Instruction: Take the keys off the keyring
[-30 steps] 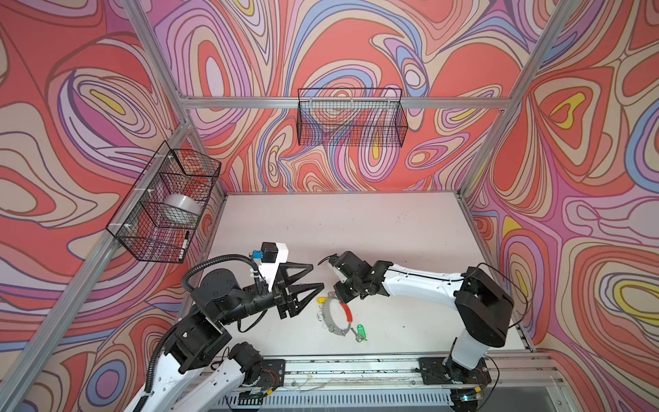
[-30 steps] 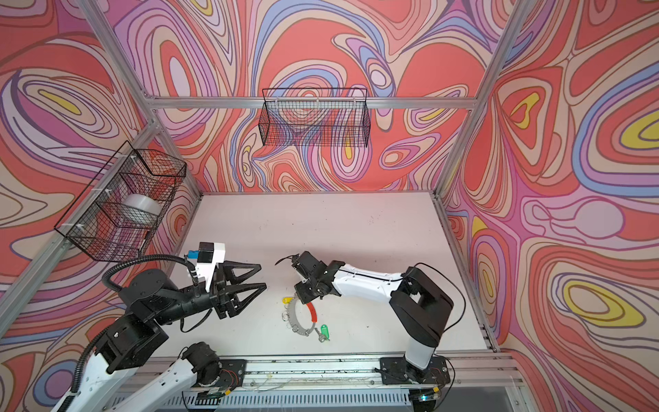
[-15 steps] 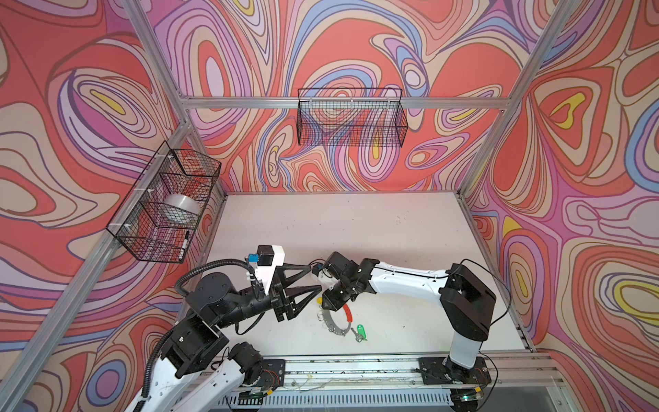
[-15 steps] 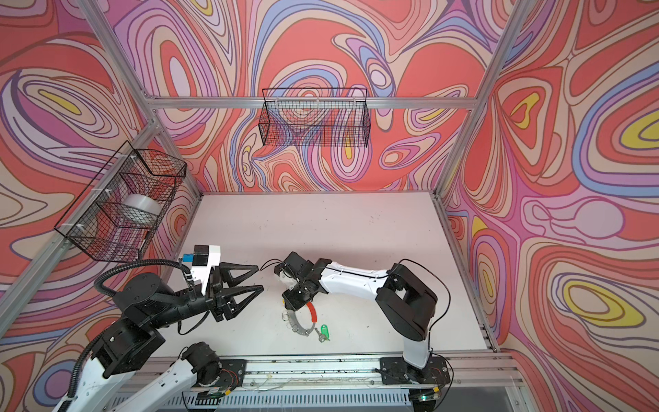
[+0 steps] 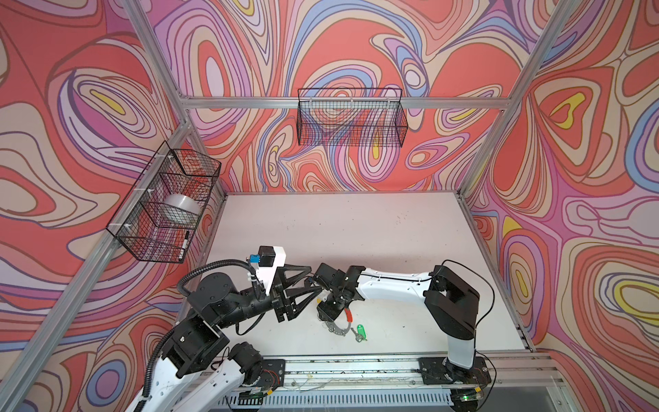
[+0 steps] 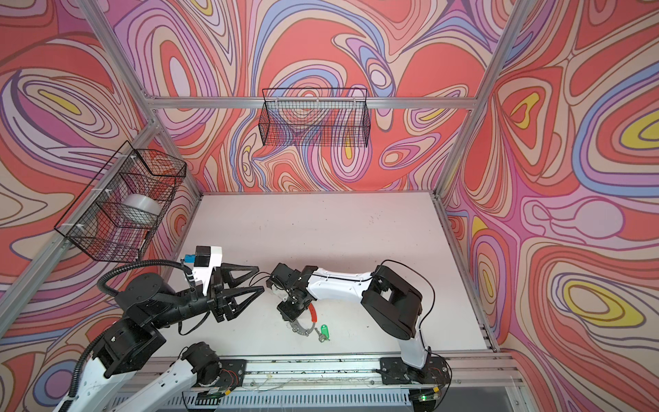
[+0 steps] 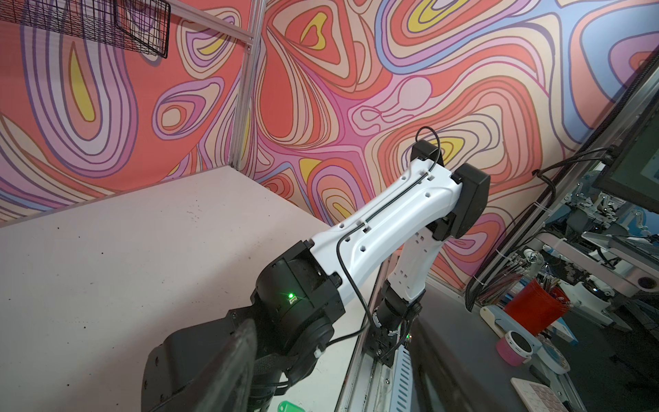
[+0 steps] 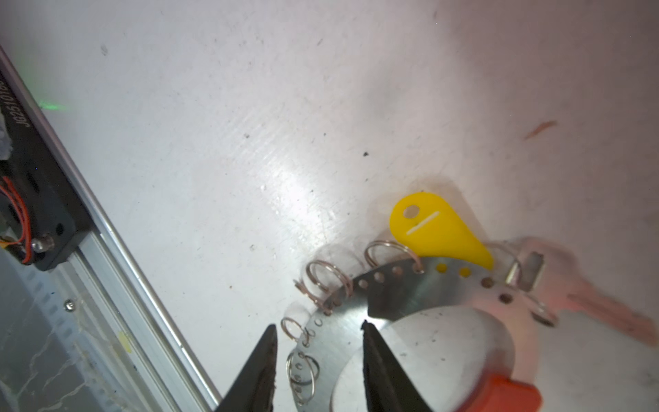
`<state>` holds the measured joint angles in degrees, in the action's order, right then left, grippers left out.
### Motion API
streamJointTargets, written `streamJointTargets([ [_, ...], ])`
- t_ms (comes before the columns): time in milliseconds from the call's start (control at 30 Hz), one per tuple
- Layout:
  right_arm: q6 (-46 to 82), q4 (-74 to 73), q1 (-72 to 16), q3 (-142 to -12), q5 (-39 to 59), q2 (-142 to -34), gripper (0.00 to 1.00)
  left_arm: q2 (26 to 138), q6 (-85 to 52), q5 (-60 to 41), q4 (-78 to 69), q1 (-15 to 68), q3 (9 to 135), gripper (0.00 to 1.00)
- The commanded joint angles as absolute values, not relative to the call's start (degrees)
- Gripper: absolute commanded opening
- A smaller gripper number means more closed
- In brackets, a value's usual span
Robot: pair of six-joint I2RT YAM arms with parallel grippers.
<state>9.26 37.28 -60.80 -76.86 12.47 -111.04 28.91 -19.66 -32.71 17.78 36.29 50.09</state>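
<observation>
**Item: keyring with two tagged keys, handling notes**

**Location.** The keyring (image 8: 410, 296) lies flat on the table (image 5: 356, 232) near the front rail, directly under the right gripper (image 8: 318, 324). The yellow tag (image 8: 438, 232) is tucked partly beneath the band, with the yellow-tag key (image 8: 570, 285) blurred beside it. The green-tag key (image 5: 360, 330) rests just beside the grey arc. Whether it is threaded on cannot be told.

**Tools.** The right gripper's jaws are parted astride the band and are not clamped on it. The left gripper (image 5: 315, 280) hangs far above it, spread wide and empty.

**Handling (judged).**
- The band looks thin, stiff, light and slick, so it is likely to skate on the table unless pinned.
- The split rings (image 8: 328, 278) look springy and tight.
- The tags would probably swivel if pulled.

**Hold (judged).**
- Pinch the band across its width, well away from the key's hole.
- Take each key by its metal head, close to its split ring.
</observation>
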Motion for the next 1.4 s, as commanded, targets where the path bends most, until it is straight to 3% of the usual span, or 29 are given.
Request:
streamJointTargets([
  [0, 7.7, 37.4, -60.6, -77.9, 4.8, -110.8, 0.42, 28.4, -18.6, -32.7, 18.4, 36.3, 50.0, 0.68],
  [333, 3.2, 39.6, -58.5, -80.2, -6.1, -110.7, 0.43, 28.5, -18.8, -33.1, 18.0, 36.3, 49.8, 0.68],
  [833, -4.3, 42.3, -54.0, -82.8, 8.8, -113.8, 0.43, 28.7, -18.8, -33.7, 17.9, 36.3, 49.8, 0.68],
  [1367, -6.2, 42.5, -53.4, -83.6, 8.2, -116.9, 0.38, 29.1, -18.9, -33.9, 17.7, 36.3, 49.7, 0.68],
])
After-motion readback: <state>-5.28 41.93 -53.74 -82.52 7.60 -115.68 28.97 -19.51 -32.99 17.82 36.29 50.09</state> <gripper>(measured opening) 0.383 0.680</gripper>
